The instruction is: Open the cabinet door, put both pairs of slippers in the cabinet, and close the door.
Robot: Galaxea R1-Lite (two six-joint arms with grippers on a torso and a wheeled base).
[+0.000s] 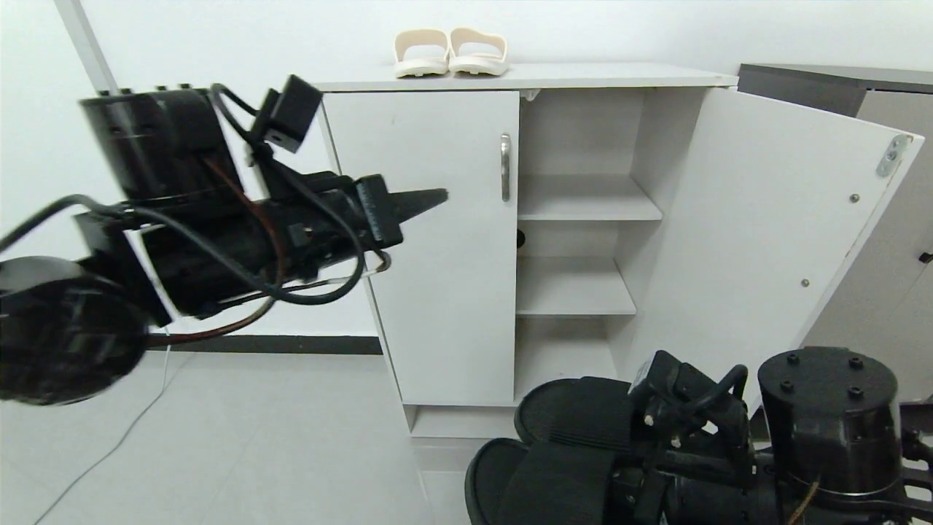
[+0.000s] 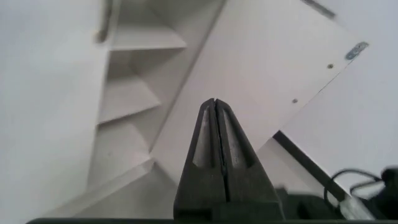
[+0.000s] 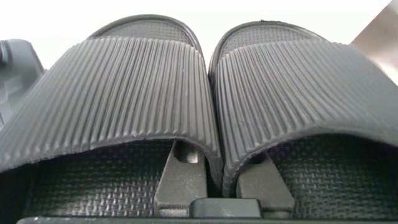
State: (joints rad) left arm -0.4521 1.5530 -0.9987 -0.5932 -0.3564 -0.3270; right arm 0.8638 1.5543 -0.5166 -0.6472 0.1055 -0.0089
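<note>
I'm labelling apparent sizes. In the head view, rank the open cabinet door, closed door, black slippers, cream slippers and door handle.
1. open door, swung toward the camera, which enlarges it
2. closed door
3. black slippers, nearest the camera and partly cut off, so the rank is unsure
4. cream slippers
5. door handle

A white cabinet (image 1: 619, 74) stands on a pale tiled floor (image 1: 255, 437). A pair of cream slippers (image 1: 450, 52) sits side by side on the cabinet's top, toward its left end. A thin cable (image 1: 109, 452) lies on the floor left of the cabinet.
</note>
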